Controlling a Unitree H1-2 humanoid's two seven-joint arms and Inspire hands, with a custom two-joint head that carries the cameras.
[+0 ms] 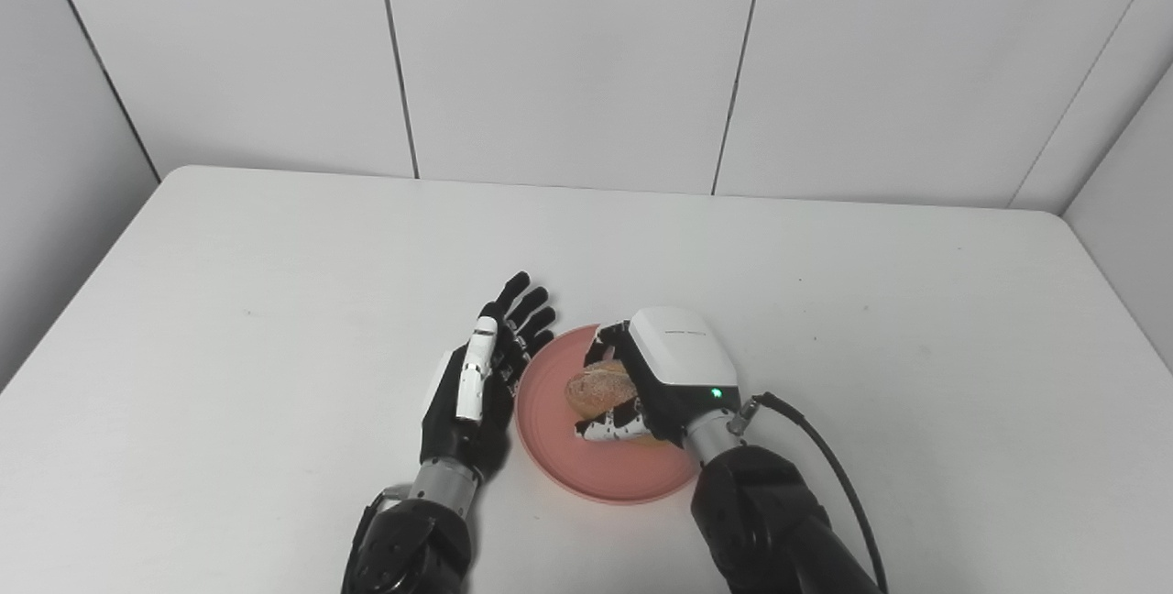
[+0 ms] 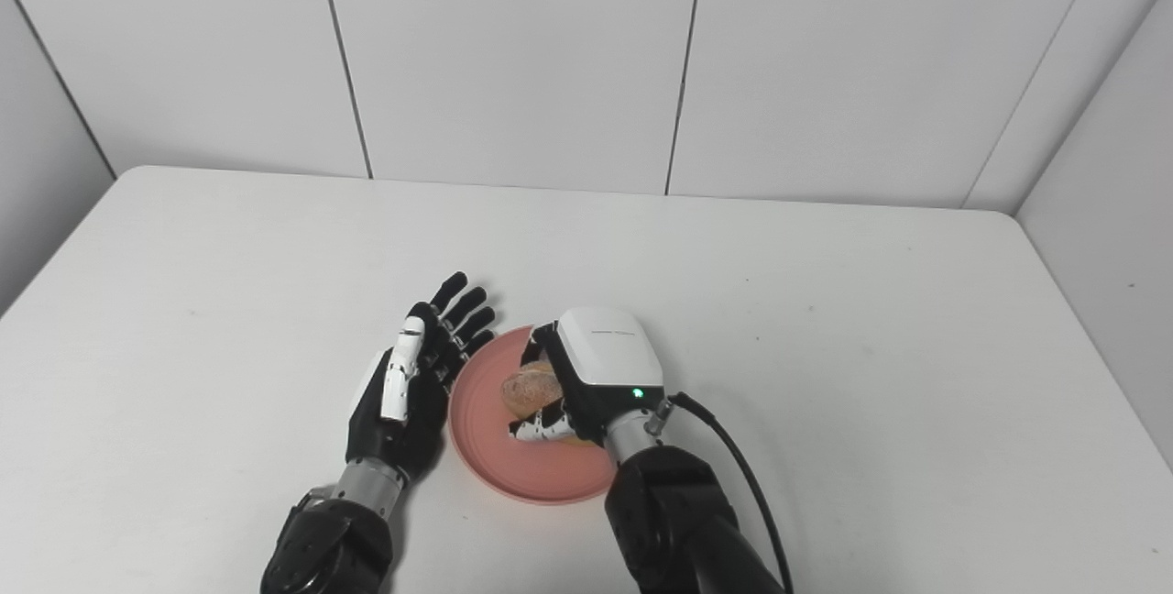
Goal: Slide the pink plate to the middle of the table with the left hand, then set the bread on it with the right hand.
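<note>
the pink plate (image 1: 586,470) sits on the white surface (image 1: 275,301) near its front middle, so the sliding step looks finished. the left robot hand (image 1: 481,374) rests just beside the plate's left edge, fingers spread and holding nothing, probably parked there to steady the plate or simply waiting. the right robot hand (image 1: 646,383) is curled around the bread roll (image 1: 597,388), gripping it directly over the plate; whether the roll already touches the plate cannot be told. releasing the roll appears to be what remains.

Bread (image 1: 597,389) over plate (image 1: 559,452), between left robot hand (image 1: 476,374) and right robot hand (image 1: 655,374).
</note>
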